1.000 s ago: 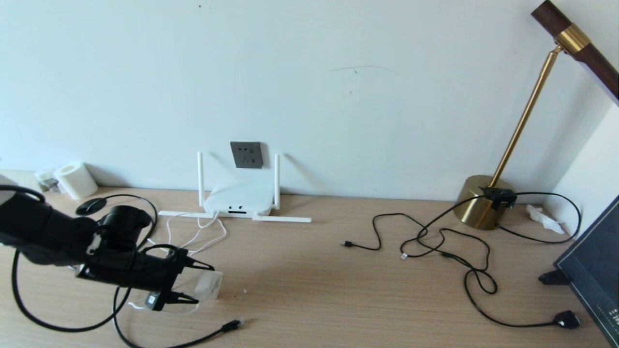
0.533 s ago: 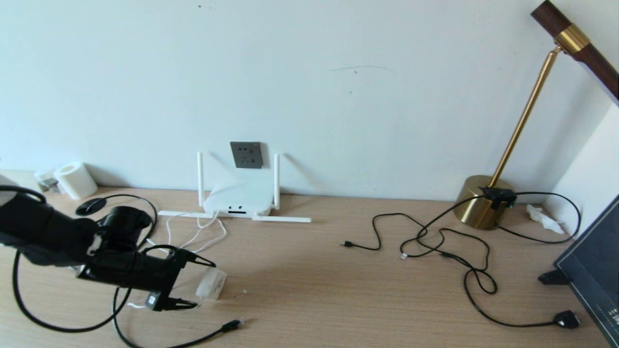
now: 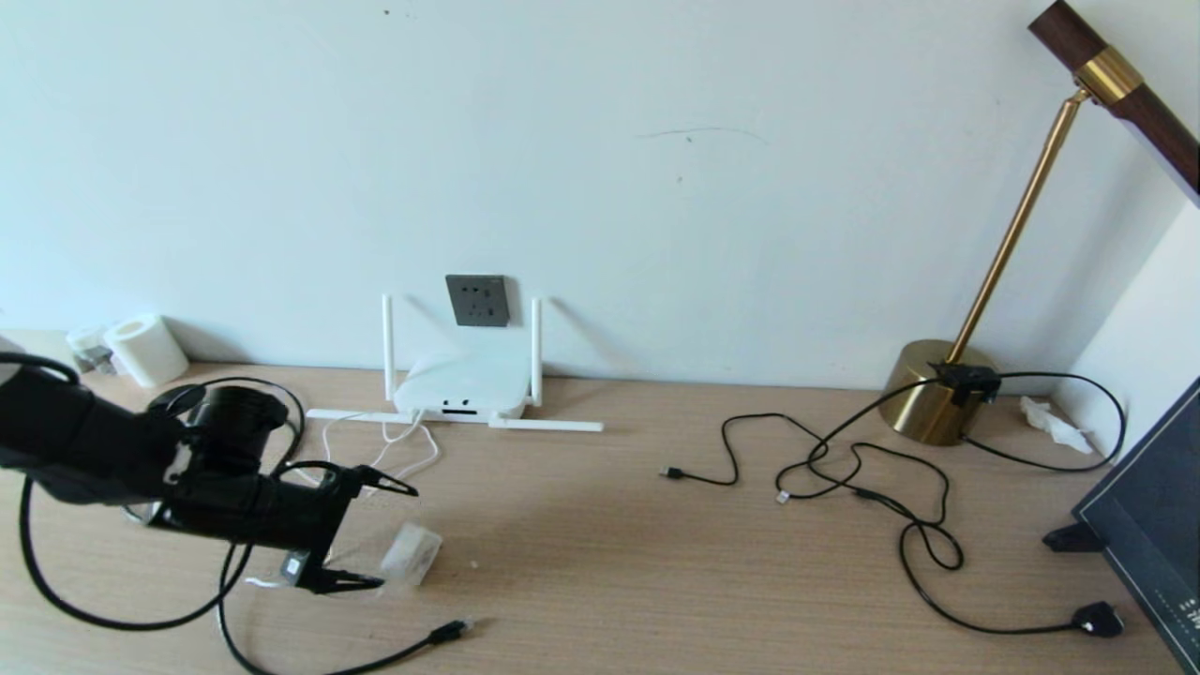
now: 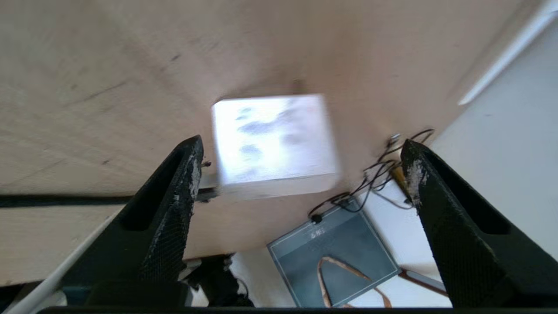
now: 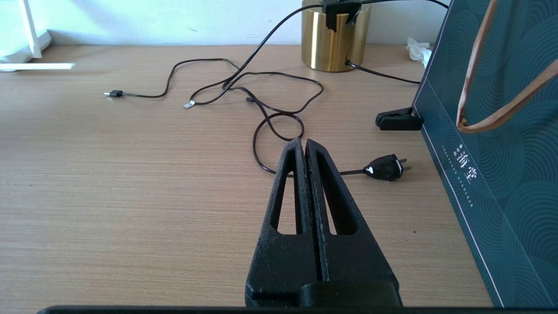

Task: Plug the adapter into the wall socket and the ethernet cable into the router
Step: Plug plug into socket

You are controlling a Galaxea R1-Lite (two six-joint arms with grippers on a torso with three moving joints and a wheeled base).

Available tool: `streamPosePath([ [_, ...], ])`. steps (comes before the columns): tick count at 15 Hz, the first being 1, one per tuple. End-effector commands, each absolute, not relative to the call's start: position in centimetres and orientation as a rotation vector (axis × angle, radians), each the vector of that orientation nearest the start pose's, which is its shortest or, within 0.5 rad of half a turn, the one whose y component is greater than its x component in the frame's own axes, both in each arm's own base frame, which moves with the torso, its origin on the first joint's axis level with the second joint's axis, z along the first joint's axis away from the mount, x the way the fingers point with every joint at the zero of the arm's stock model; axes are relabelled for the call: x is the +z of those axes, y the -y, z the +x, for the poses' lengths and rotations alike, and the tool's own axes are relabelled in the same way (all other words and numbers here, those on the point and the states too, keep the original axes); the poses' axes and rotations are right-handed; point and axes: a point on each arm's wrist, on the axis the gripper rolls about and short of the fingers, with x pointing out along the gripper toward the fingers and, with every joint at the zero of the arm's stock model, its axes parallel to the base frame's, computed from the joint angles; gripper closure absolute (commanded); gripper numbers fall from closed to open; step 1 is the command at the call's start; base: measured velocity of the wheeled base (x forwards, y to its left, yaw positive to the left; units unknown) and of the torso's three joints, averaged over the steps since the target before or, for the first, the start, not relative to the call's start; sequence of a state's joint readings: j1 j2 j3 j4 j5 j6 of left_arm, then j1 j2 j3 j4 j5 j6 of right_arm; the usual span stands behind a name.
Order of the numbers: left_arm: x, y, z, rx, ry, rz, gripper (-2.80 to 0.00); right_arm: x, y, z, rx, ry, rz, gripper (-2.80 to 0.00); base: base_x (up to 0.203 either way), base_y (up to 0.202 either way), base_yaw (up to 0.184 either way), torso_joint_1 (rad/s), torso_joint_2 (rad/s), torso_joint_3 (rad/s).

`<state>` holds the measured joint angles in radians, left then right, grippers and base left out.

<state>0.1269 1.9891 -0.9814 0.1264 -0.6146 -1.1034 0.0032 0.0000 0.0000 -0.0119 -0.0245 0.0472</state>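
The white adapter [image 3: 411, 553] lies loose on the wooden table, just past the tips of my left gripper [image 3: 396, 536], whose jaws stand wide open and touch nothing. From the left wrist, the adapter [image 4: 272, 144] sits between the spread fingers of that gripper [image 4: 302, 148]. Its thin white cord [image 3: 394, 450] runs back to the router [image 3: 461, 384], which stands against the wall under the grey wall socket [image 3: 478, 300]. The ethernet cable's plug [image 3: 455, 626] rests near the table's front edge. My right gripper [image 5: 304, 141] hovers shut and empty over the table's right part.
Thin black cords [image 3: 844, 459] sprawl over the right half of the table, one ending in a black two-pin plug [image 5: 386, 168]. A brass lamp [image 3: 933, 389] and a dark teal paper bag [image 3: 1153, 525] stand at the right. A paper roll [image 3: 145, 349] sits at the far left.
The left gripper's jaws have spread wide and let go of the adapter, which now lies on the table. The gripper has drawn back slightly. The right arm has not moved.
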Motion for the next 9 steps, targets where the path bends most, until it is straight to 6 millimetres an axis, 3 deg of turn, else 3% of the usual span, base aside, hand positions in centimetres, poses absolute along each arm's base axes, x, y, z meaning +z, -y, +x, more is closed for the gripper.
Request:
streamPosePath([
  [1, 9.4, -3.5, 33.0, 0.19, -1.163, -1.376, -2.8, 7.7, 0.1, -2.3, -0.021, 0.011, 0.048, 0.0, 0.0, 0.0, 0.0, 0.0, 0.0, 0.0],
  [4, 11.7, -3.8, 34.1, 0.153, -1.059, -1.302, -2.8, 7.7, 0.1, -2.3, -0.021, 0.011, 0.048, 0.0, 0.0, 0.0, 0.0, 0.0, 0.0, 0.0],
  [6, 14.2, -3.9, 34.6, 0.098, -0.966, -1.235, -2.8, 7.7, 0.1, -2.3, -0.021, 0.011, 0.048, 0.0, 0.0, 0.0, 0.0, 0.0, 0.0, 0.0],
  [9, 17.7, -3.0, 34.0, -0.051, -0.842, -0.934, -2.8, 7.7, 0.1, -2.3, -0.021, 0.011, 0.048, 0.0, 0.0, 0.0, 0.0, 0.0, 0.0, 0.0],
])
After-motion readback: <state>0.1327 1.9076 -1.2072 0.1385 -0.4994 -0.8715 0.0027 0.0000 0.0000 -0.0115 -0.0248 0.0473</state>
